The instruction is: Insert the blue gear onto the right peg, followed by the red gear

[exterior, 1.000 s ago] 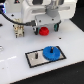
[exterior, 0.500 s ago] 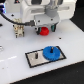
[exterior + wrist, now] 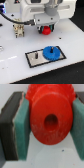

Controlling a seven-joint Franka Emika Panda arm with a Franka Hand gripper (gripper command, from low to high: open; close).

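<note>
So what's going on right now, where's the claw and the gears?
Gripper shut on red gear, held above the table. Blue gear already on the grey plate. Nothing seen in the way.

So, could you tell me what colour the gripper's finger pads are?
Teal pads, clearest in the wrist view.

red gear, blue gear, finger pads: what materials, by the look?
Red gear: probably moulded plastic, uniform saturated colour, soft sheen. Blue gear: likely the same plastic, toothed rim; too blurred for finish. Finger pads: teal, matte, possibly rubber or foam; not certain.
</note>
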